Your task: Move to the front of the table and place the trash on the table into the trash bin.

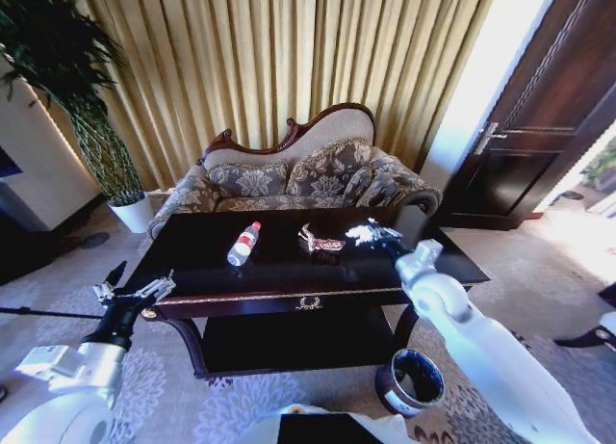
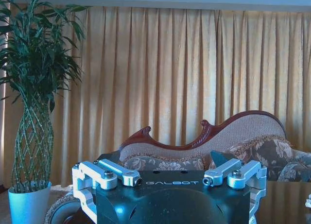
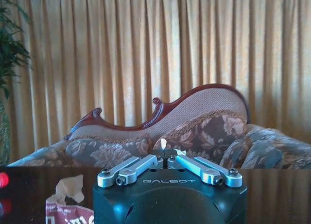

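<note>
right hand [image 1: 371, 234] closed on paper wad [image 1: 361, 234], wrapper [image 1: 322, 242] beside

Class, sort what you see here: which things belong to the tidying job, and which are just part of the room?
Job: table; bottle; wrapper; paper wad, with the right gripper shut on it; bin; left gripper, open by the table's corner.

Room: sofa; potted plant; curtains; door.

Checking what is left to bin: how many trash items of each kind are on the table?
Bottle: 1
Wrapper: 1
Paper wad, at the right gripper: 1
Total: 3
</note>
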